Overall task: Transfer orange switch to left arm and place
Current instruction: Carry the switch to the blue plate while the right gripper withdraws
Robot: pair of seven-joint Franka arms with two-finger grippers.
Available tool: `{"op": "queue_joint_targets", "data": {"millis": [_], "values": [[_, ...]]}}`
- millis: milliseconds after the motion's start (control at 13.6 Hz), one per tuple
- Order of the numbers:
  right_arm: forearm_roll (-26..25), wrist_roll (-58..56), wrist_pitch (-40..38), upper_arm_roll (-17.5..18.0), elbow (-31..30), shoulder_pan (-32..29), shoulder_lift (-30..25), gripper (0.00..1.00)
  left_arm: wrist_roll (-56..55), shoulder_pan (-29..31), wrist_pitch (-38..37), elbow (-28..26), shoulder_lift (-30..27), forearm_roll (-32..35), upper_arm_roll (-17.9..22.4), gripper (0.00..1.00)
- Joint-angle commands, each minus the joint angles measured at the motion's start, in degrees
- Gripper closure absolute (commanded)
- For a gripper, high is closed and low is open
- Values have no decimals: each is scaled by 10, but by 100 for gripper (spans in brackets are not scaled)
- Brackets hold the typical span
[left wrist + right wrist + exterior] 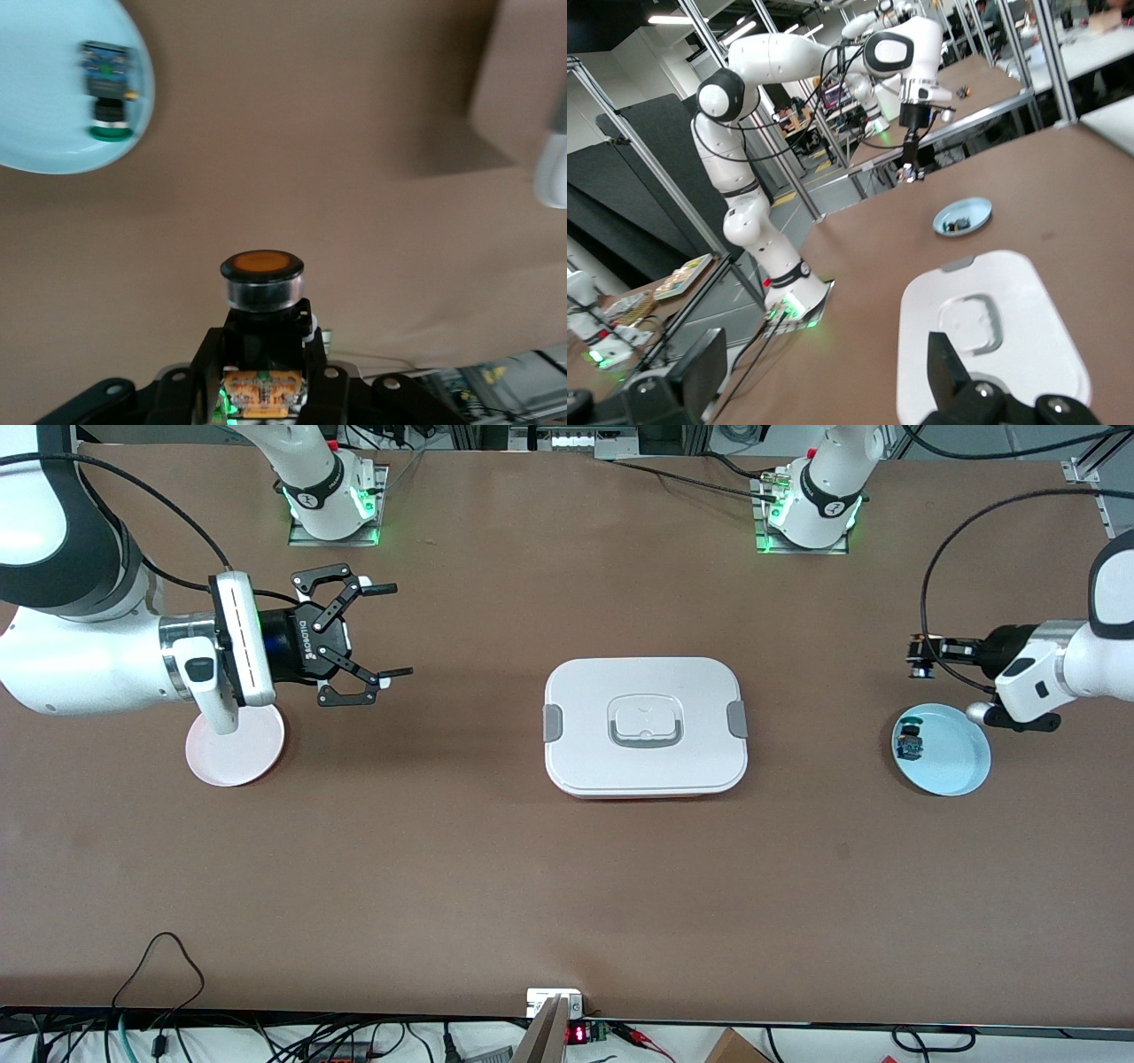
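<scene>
My left gripper (920, 659) is shut on the orange switch (922, 665) and holds it in the air over bare table just beside the light blue plate (957, 766). In the left wrist view the switch (261, 273) sits clamped between the jaws of the left gripper (263, 345), orange cap outward. My right gripper (395, 631) is open and empty, held sideways over the table beside the pink plate (239, 757). The white box (645, 726) lies between the two grippers at mid-table. It also shows in the right wrist view (992, 354) past the open right gripper (824, 372).
A similar tiny blue-and-green part (908, 741) lies on the blue plate; it shows in the left wrist view (108, 88) too. The pink plate lies partly under the right arm's wrist. Cables run along the table's front edge.
</scene>
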Motion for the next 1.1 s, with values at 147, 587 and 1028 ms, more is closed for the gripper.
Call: {"op": "queue_joint_targets", "data": {"millis": [147,587,1028], "values": [[-55,150,-12,-2,-10,-3,-13,0,19,9,85,1,74,150,-7,100],[-176,352,4,-28,-7,-13,-12,0,21,33,188,1,154,236,-6,100],[-286,540,29,-30,-5,-18,-9,0,21,45,239,1,193,274,-6,99]]}}
